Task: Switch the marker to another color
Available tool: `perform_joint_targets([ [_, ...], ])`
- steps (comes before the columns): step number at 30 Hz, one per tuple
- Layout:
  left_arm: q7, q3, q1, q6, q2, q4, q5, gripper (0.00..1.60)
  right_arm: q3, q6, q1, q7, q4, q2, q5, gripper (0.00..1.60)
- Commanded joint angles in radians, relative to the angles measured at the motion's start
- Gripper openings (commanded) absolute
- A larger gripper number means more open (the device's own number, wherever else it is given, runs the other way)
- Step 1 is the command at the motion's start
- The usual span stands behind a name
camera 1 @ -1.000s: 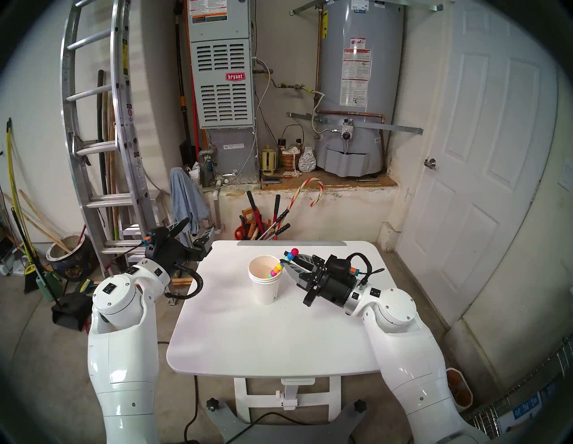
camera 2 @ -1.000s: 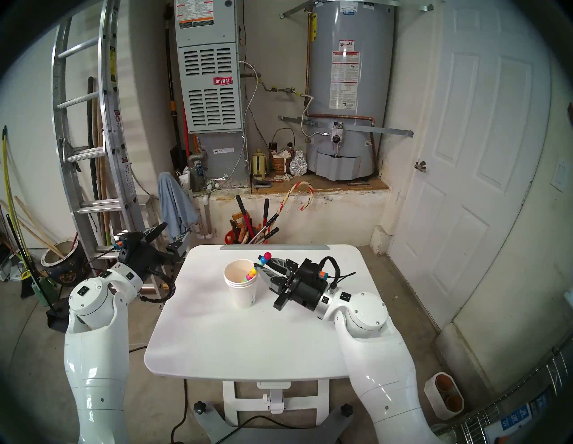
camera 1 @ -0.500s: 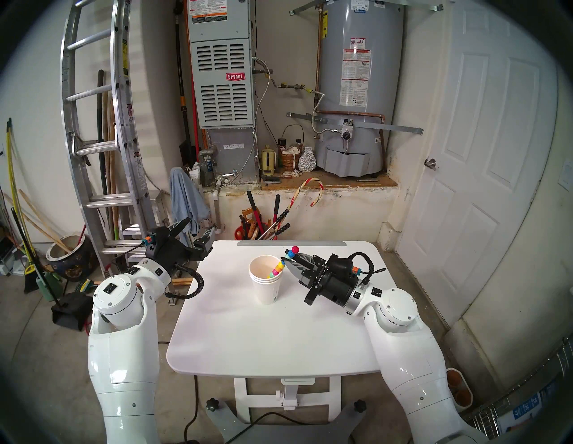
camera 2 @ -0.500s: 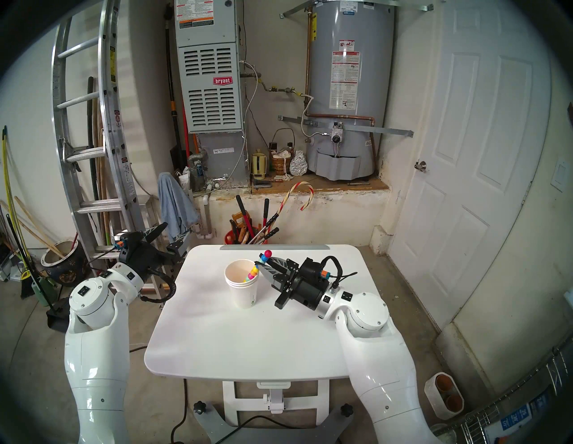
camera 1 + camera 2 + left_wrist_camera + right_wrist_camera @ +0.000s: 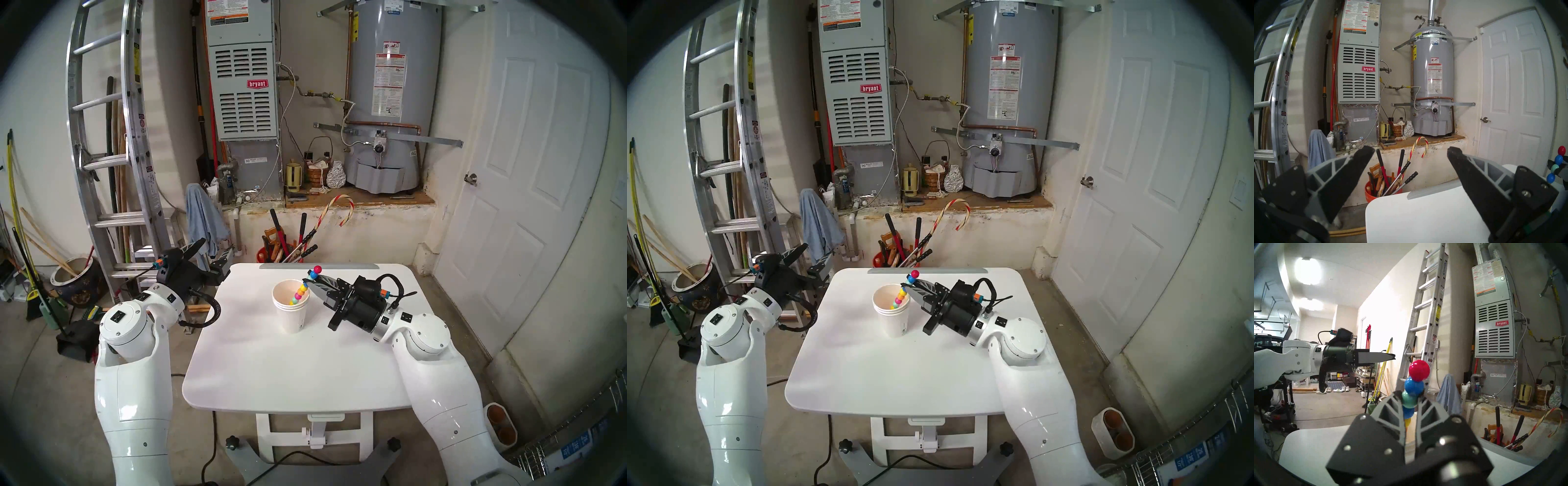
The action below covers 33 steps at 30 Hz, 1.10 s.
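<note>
Right wrist view: right gripper [image 5: 1410, 398] pinches the marker [image 5: 1412, 394] at its teal bead, lower end inside the stacked paper cups [image 5: 291, 305]; left gripper [image 5: 1410, 152] spread, empty; marker likely light, rigid, glossy beads slippery; grip between beads.

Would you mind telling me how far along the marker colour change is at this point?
Done: the right gripper has shut on the marker near its teal segment. In hand: the marker's lower end sits in the stacked paper cups. Left: no segment has been swapped yet, and the left gripper waits open beside the table.
</note>
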Motion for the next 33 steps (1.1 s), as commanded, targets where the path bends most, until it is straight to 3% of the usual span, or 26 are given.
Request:
perform_joint_targets([
  [1, -0.005, -0.002, 0.001, -0.005, 0.003, -0.025, -0.002, 1.6, 0.002, -0.013, 0.063, -0.002, -0.016, -0.021, 0.012, 0.0],
  [14, -0.006, 0.0, -0.005, -0.005, 0.002, -0.022, 0.0, 1.6, 0.021, 0.019, 0.131, -0.001, -0.045, -0.029, 0.046, 0.0],
  [16, -0.007, 0.0, -0.006, -0.004, 0.003, -0.024, -0.001, 1.6, 0.036, 0.052, 0.148, 0.001, -0.048, -0.046, 0.086, 0.0],
  [33, -0.009, 0.002, -0.039, 0.002, 0.005, -0.049, -0.01, 1.6, 0.127, 0.205, 0.31, -0.076, -0.083, -0.099, 0.162, 0.0],
])
